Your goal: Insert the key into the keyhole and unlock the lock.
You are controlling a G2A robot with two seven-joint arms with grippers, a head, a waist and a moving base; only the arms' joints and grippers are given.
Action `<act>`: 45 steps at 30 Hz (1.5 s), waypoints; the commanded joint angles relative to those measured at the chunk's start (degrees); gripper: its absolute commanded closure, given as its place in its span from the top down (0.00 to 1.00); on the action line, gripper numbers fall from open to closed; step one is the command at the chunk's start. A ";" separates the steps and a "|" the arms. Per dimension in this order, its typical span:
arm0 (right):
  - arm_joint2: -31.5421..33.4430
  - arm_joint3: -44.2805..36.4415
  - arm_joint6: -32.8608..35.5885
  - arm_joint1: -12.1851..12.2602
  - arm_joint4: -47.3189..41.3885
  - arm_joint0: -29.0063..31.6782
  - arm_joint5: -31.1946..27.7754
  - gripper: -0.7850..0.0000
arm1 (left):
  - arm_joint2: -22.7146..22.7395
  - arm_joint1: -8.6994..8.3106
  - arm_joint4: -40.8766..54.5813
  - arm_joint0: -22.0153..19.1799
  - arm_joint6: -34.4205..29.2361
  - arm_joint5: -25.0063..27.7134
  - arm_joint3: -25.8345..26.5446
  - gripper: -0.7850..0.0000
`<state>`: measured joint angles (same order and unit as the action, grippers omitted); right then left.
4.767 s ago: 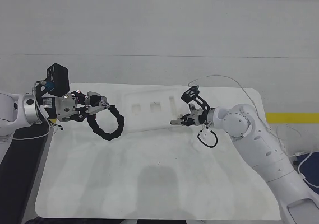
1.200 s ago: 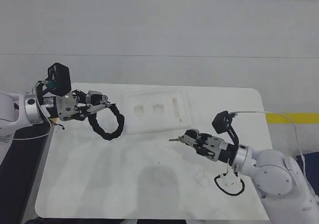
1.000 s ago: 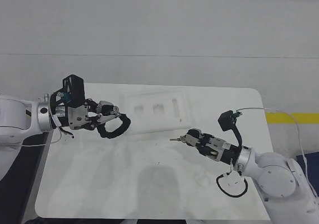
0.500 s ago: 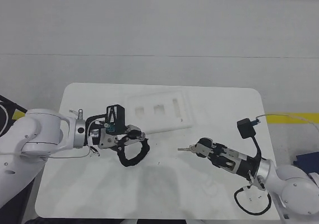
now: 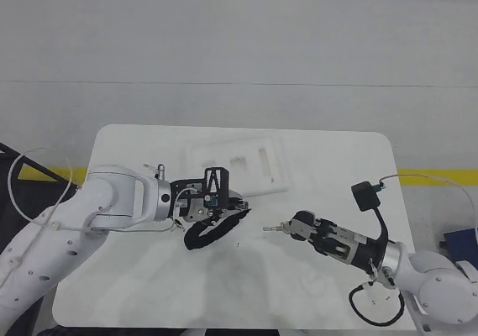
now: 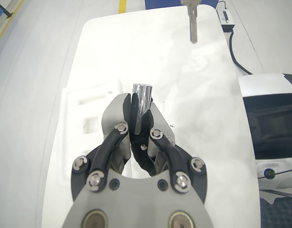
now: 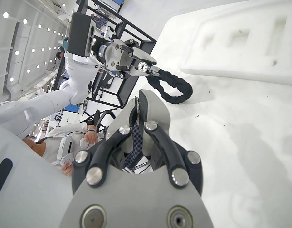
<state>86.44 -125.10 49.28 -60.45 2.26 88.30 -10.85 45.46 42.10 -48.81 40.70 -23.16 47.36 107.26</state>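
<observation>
— How is this step best done?
— The right hand, clamped on the key, holds it above the table, near and right of the lock. The left hand pinches the lock's metal barrel. Judged: line the blade up with the keyhole, match the slot, push straight, then turn.
— Containers?
— The foam tray, far side, has three moulded pockets; key and lock are out of it.
</observation>
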 commanded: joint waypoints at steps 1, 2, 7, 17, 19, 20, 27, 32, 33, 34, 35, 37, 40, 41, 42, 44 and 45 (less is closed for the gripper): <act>-0.76 0.15 -0.17 0.01 0.83 -0.50 0.21 0.00 | -1.25 0.87 -1.70 -0.81 3.91 2.01 -1.78 0.00; -1.02 0.11 -0.27 0.04 1.70 -0.74 0.47 0.00 | -1.68 1.25 -3.02 -1.24 5.30 2.74 -2.58 0.00; -2.14 -1.07 -2.51 0.10 6.78 -1.25 0.81 0.00 | -3.38 2.94 -12.65 -2.98 13.11 5.83 -5.32 0.00; -3.72 -3.90 -9.50 0.03 17.11 0.11 3.80 0.00 | -5.77 5.38 -22.41 -3.97 25.72 8.26 -10.63 0.00; -3.92 -4.28 -11.41 -0.02 18.52 0.46 3.65 0.00 | -6.07 5.62 -21.91 -3.84 26.19 8.85 -11.58 0.00; -3.92 -4.28 -11.41 -0.02 18.52 0.46 3.65 0.00 | -6.07 5.62 -21.91 -3.84 26.19 8.85 -11.58 0.00; -3.92 -4.28 -11.41 -0.02 18.52 0.46 3.65 0.00 | -6.07 5.62 -21.91 -3.84 26.19 8.85 -11.58 0.00; -4.02 -4.13 -11.77 -0.04 18.65 0.61 3.97 0.00 | -6.07 5.62 -21.91 -3.84 26.19 8.85 -11.58 0.00; -4.15 -4.32 -11.65 -0.05 18.73 0.67 4.41 0.00 | -6.07 5.62 -21.91 -3.84 26.19 8.85 -11.58 0.00; -4.24 -4.67 -11.21 -0.04 18.60 0.72 5.10 0.00 | -6.07 5.62 -21.91 -3.84 26.19 8.85 -11.58 0.00; -4.27 -5.13 -10.58 -0.02 18.47 0.75 5.84 0.00 | -6.07 5.62 -21.91 -3.84 26.19 8.85 -11.58 0.00; -4.21 -6.30 -9.22 0.05 18.64 1.00 7.64 0.00 | -5.61 5.63 -22.39 -3.12 25.84 6.74 -11.04 0.00; -3.90 -8.84 -8.12 0.16 20.83 1.97 11.17 0.00 | -4.50 5.55 -23.81 -1.66 26.95 3.83 -9.95 0.00; -3.99 -9.54 -8.21 0.16 20.93 2.41 11.78 0.00 | -4.11 5.52 -24.47 -1.11 27.78 2.89 -9.77 0.00; -3.92 -9.54 -8.64 0.16 21.61 2.61 12.18 0.00 | -3.75 5.48 -25.38 -0.55 28.58 1.84 -9.56 0.00; -4.35 -9.54 -9.46 0.14 22.87 2.90 12.62 0.00 | -3.14 5.41 -27.30 0.62 30.21 -0.06 -9.24 0.00; -4.62 -9.54 -10.10 0.10 23.09 3.02 12.90 0.00 | -2.91 5.38 -28.34 1.22 30.90 -1.01 -9.09 0.00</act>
<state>82.14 -134.70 39.86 -60.31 25.05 91.22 1.82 42.28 47.51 -75.79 41.17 6.82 47.58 98.01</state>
